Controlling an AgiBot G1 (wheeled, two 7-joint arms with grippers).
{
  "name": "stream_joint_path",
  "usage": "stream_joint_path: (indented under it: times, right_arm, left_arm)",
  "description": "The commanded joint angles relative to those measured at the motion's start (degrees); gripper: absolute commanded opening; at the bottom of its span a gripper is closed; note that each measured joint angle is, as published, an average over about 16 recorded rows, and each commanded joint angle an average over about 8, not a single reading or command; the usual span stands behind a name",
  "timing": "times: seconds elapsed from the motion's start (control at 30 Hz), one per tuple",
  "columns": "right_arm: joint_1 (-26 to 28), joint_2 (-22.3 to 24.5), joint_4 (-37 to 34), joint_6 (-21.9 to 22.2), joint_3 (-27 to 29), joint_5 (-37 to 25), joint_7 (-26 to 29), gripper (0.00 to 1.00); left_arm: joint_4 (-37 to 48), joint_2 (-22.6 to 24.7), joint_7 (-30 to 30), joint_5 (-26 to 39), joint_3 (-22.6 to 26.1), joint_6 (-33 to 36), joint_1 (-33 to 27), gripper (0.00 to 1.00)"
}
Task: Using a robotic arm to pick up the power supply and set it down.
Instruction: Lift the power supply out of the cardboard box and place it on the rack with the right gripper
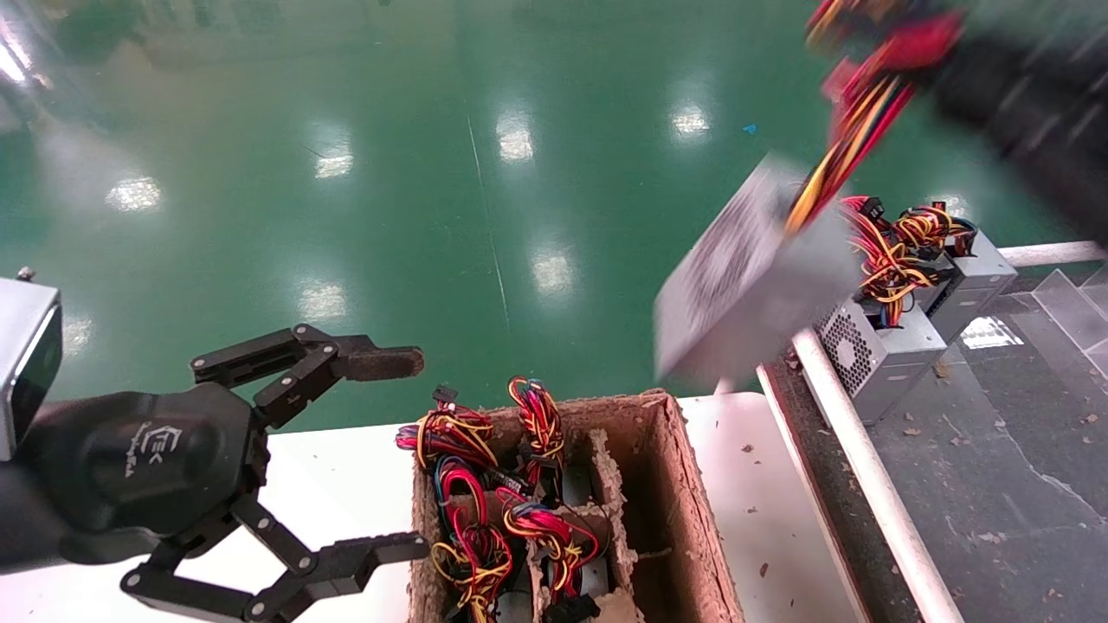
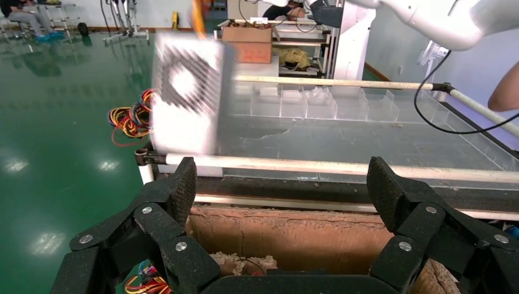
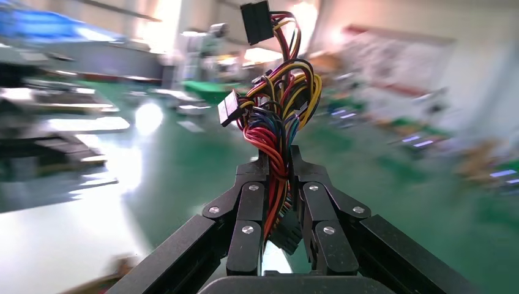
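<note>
Head view: the right end effector point(image 1: 900, 52) is up at one o'clock, clamped on the wires point(image 1: 853, 130), and the power supply point(image 1: 744, 277) dangles mid-air below, above the conveyor rail point(image 1: 853, 450). The left end effector point(image 1: 407, 454) sits at eight o'clock, fingers wide apart, beside the cardboard box point(image 1: 684, 510) on the white worktop point(image 1: 753, 493).

Left wrist view: the power supply point(image 2: 186, 92) hangs over the rail point(image 2: 343, 166).

Right wrist view: the fingers point(image 3: 248, 211) pinch the wires point(image 3: 278, 131) tight.

Silver-grey power supply point(image 1: 744, 285), seemingly mesh-patterned, trailing red, yellow, black wires point(image 1: 853, 130).
</note>
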Motion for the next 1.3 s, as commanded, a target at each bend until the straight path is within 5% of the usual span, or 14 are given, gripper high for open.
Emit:
stream_joint_path:
  times: [0.03, 0.27, 0.5, 0.97, 1.3]
  right_arm:
    - [1.3, 0.4, -0.9, 1.9, 1.5, -0.2, -1.5, 0.0]
    - [2.9, 4.0, -7.9, 7.0, 5.5, -1.9, -6.1, 0.0]
    - [2.9, 8.7, -17.1, 7.3, 5.7, -4.7, -6.9, 0.0]
    - [3.9, 10.1, -36.3, -2.7, -0.6, -11.3, -9.0, 0.0]
    - [5.9, 7.0, -42.2, -9.5, -2.9, -12.8, -12.2, 0.0]
  left_arm:
    - [0.0, 0.0, 0.0, 0.0, 0.0, 0.0, 0.0, 1.0]
    - [0.0, 0.0, 0.0, 0.0, 0.0, 0.0, 0.0, 1.0]
    - [0.0, 0.0, 0.0, 0.0, 0.0, 0.0, 0.0, 1.0]
    - [0.0, 0.0, 0.0, 0.0, 0.0, 0.0, 0.0, 1.0]
    - [0.0, 0.0, 0.0, 0.0, 0.0, 0.0, 0.0, 1.0]
